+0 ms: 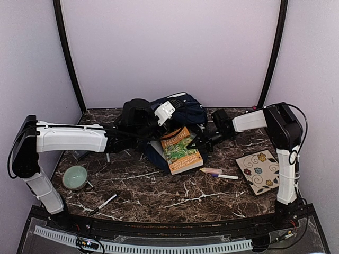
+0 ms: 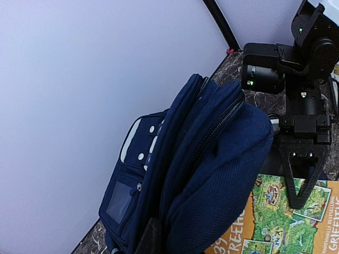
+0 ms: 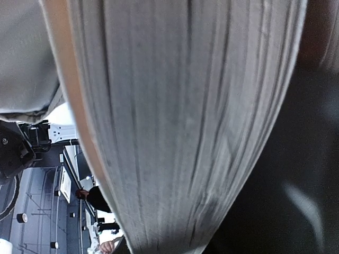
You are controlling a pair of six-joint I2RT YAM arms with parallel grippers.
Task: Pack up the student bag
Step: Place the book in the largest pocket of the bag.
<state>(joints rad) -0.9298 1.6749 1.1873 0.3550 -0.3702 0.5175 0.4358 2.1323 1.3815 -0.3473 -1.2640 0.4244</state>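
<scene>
My left gripper [image 2: 152, 239] is pinched nearly shut on the blue fabric of the student bag [image 2: 212, 174], which sits at the back middle of the desk [image 1: 159, 190] with its zipped top gaping. My right gripper [image 2: 300, 198] is clamped narrow on the edge of the orange-and-green book [image 1: 181, 151], at the bag's open mouth; page edges fill its wrist view.

I read a large "39" and part of a word, "REEHO", on the orange cover of the book [image 2: 271, 225]; at its lower right stand "NATIONALLY BESTSELLING" and "GRIFFIT", both cut off; from the top view its lettering is too small for me
</scene>
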